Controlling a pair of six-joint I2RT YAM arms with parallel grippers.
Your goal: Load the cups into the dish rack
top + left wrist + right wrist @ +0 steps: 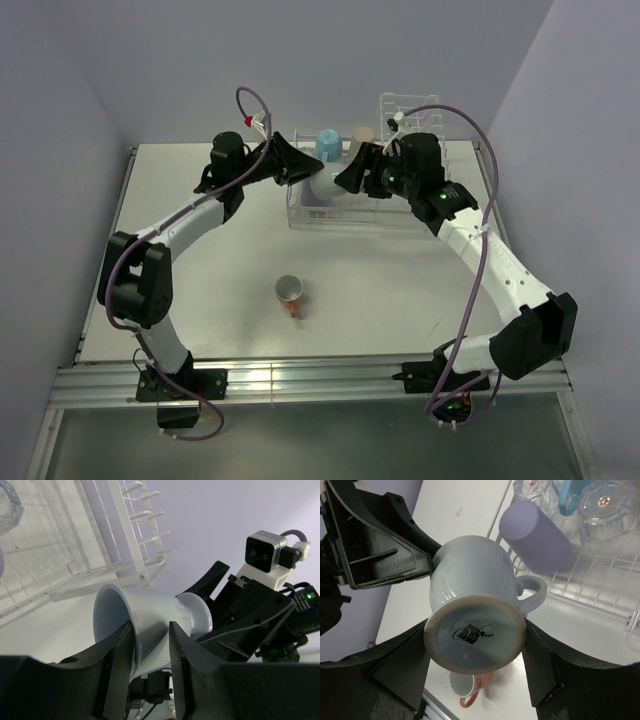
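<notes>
The pale grey-blue mug point(470, 580) hangs sideways by the dish rack's point(330, 220) left end, left gripper point(150, 630) pinching its rim wall, right gripper point(476, 640) clamped on its base: likely a handover to reorient it; the orange-handled mug point(290, 293) sits apart on the table point(400, 300)

Orange-handled mug point(470, 694) partly hidden behind grey-blue mug point(470, 580) base.

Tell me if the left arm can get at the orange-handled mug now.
Probably not yet: the left pincer grips the pale mug. Otherwise bare table surrounds the orange-handled mug.
</notes>
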